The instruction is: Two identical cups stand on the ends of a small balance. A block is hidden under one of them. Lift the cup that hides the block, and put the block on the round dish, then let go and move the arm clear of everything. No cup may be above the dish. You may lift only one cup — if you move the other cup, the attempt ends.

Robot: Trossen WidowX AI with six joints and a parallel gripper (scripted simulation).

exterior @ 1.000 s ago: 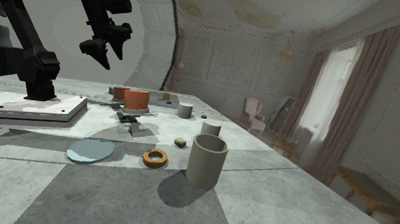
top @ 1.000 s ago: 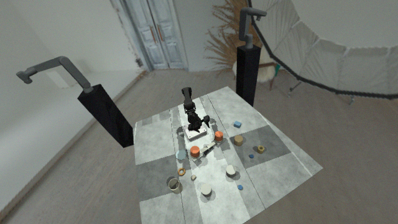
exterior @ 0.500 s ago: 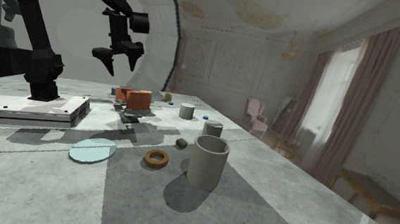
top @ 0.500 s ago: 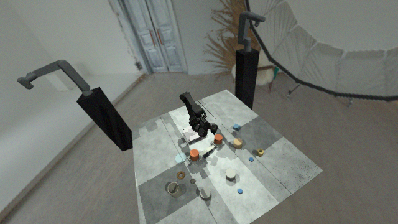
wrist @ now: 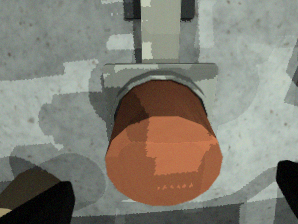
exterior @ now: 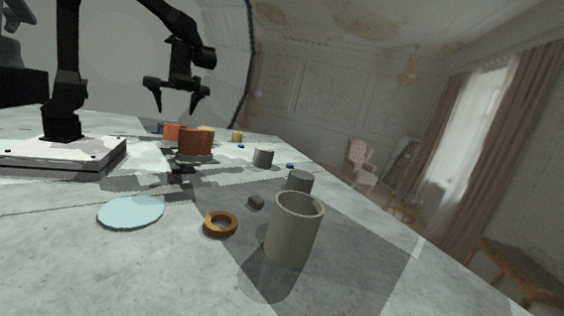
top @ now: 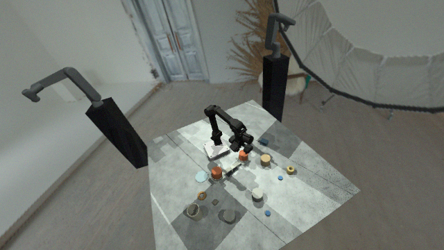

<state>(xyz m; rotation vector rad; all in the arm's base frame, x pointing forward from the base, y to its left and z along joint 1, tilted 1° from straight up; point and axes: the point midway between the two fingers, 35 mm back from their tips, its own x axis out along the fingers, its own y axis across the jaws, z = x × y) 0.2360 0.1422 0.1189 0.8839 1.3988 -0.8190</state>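
Observation:
Two orange-red cups stand on the ends of the balance (top: 233, 169) (wrist: 161, 40). The near cup (top: 216, 173) (exterior: 194, 143) is beside the pale blue round dish (top: 201, 176) (exterior: 131, 212), which is bare. The far cup (top: 243, 156) (exterior: 171, 132) (wrist: 165, 162) stands upright on its end plate. My gripper (exterior: 176, 113) (wrist: 176, 182) is wide open and empty, pointing down above the far cup, with a gap between fingertips and cup top in the exterior view. In the wrist view this cup lies between the fingers, nearer the left one. No block shows; whatever is under the cups is hidden. I cannot tell the balance's tilt.
A tan cylinder (top: 265, 160) and a dark blue block (top: 263, 142) stand near the far cup. Grey cylinders (top: 257, 195) (exterior: 263, 159), a small grey block (top: 215, 202) (exterior: 256, 202), an orange ring (exterior: 219, 232) and a tall beige open cup (top: 193, 212) (exterior: 291, 235) stand farther out.

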